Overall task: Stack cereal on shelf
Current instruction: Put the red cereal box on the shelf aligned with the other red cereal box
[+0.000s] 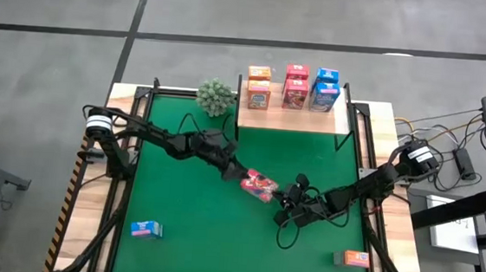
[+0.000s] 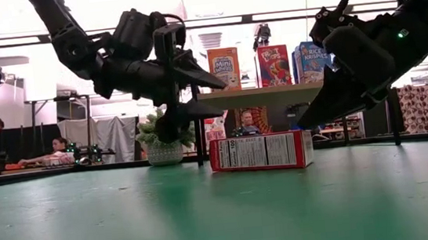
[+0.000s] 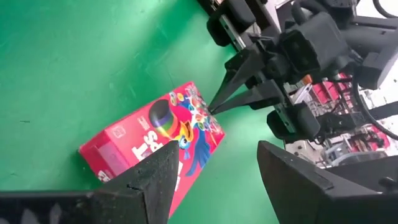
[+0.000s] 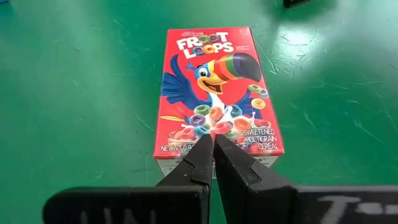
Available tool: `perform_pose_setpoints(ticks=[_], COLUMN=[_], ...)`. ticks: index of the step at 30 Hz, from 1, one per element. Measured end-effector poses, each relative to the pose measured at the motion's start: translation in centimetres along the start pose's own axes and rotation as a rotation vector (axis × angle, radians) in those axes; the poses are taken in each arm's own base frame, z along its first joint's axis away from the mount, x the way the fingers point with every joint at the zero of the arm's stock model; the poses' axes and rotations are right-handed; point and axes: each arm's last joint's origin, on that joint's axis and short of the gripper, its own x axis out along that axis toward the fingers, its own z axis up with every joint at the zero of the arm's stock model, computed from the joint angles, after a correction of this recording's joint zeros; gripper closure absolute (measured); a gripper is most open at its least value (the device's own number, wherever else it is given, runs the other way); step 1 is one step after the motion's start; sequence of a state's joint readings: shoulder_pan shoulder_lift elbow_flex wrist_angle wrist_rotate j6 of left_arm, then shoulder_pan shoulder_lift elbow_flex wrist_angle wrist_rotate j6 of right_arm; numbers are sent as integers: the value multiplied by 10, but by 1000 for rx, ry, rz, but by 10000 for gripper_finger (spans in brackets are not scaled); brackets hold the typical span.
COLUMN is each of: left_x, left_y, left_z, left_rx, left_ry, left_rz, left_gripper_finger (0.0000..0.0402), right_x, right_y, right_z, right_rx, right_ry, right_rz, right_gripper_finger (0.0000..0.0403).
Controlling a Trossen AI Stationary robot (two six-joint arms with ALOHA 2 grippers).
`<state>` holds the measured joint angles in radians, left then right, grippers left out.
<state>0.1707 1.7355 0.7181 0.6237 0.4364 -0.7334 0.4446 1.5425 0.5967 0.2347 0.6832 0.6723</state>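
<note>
The Froot Loops box (image 4: 214, 93) is lying flat on its back, printed front up, in the middle of the green surface (image 1: 185, 210), right between the two arms. In the high view its long axis runs roughly from one gripper toward the other, tilted a bit. The left gripper (image 1: 238, 172) is at one end of it with its fingers (image 3: 146, 180) spread apart, one of them over the box's edge in the left wrist view and the other out over the felt, so the box sits just ahead of them, not clamped yet as far as I can tell. The right gripper (image 4: 214, 163) has its fingers pressed together and its tips are at the box's bottom edge, looks like touching or just about. The right one is closer, but the left one is the only one set up to grab, so I'd guess the pickup is its job.

The shelf (image 1: 292, 118) is at the far side of the surface, next to a small green plant (image 1: 216, 96). It already carries six boxes in three rows of two: orange, red, blue. Two more are still out on the felt near the front edge, a blue box (image 1: 145, 228) on the left side and an orange box (image 1: 356, 259) on the right.
</note>
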Motion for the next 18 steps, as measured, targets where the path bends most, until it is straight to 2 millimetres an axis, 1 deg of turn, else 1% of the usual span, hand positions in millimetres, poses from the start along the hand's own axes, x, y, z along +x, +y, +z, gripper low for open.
perform_pose_setpoints(ticks=[10,13,18], left_x=[0,0,1], left_y=[0,0,-3], left_z=[0,0,5], left_rx=[-11,-19,-14], left_ry=[1,-6,-19], left_rz=[4,5,-7], left_gripper_finger=[200,199,170], right_x=[-6,-8,-8], right_y=[2,4,4], right_z=[-9,-12,-15], right_rx=[31,24,34], right_ry=[27,51,63], right_rz=[-6,16,14], right_gripper_finger=[394,394,394])
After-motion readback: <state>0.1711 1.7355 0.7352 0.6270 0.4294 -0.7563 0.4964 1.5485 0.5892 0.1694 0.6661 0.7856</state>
